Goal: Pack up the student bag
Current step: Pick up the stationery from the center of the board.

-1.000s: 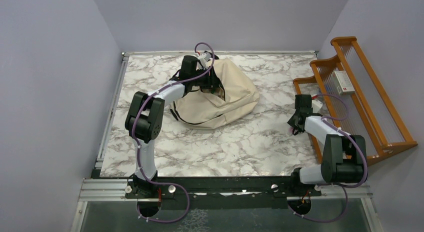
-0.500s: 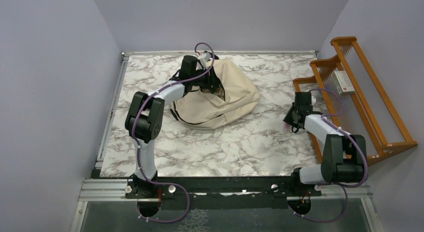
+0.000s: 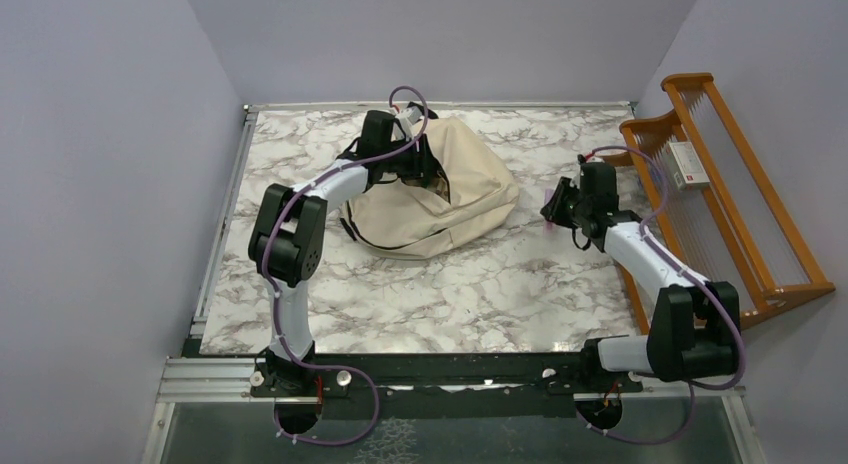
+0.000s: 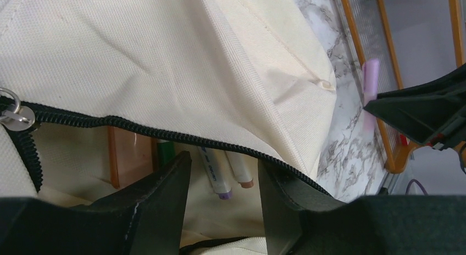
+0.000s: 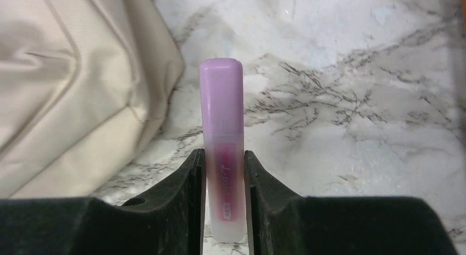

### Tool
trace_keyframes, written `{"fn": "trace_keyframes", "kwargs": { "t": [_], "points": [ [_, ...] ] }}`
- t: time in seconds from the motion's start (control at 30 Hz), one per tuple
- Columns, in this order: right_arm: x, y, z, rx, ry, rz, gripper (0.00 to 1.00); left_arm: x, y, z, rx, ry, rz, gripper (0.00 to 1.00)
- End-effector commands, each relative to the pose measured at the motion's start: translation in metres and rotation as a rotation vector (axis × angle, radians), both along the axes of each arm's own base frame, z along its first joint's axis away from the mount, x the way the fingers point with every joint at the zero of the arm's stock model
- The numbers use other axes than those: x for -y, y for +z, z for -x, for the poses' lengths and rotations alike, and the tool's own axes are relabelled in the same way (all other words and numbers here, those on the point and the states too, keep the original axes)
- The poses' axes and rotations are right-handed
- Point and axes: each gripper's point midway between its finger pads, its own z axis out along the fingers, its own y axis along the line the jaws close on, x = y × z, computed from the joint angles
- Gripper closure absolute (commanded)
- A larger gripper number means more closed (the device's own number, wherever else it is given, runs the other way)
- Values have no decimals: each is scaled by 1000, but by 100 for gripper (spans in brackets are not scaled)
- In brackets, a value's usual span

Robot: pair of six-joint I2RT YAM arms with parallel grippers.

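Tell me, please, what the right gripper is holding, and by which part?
The right gripper pinches a purple-capped frosted plastic pen by its lower barrel, cap pointing outward.

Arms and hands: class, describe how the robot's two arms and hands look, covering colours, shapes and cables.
The left arm and right arm have white tubular links between chunky black joints, with a purple cable looping along each. The left hand and right hand each have two matte black, wedge-shaped fingers.
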Motion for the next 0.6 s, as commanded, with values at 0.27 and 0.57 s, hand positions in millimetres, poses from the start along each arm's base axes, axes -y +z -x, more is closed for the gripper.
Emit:
{"fn": "trace_keyframes", "kwargs": {
  "t": [0.27,0.57],
  "points": [
    [-38,127,-30,386,187,-128,97,-24,38,23,57,60,-45,51],
    [-77,146,-30,436,337,-217,98,-60,54,39,114,145,-202,52]
  ]
}}
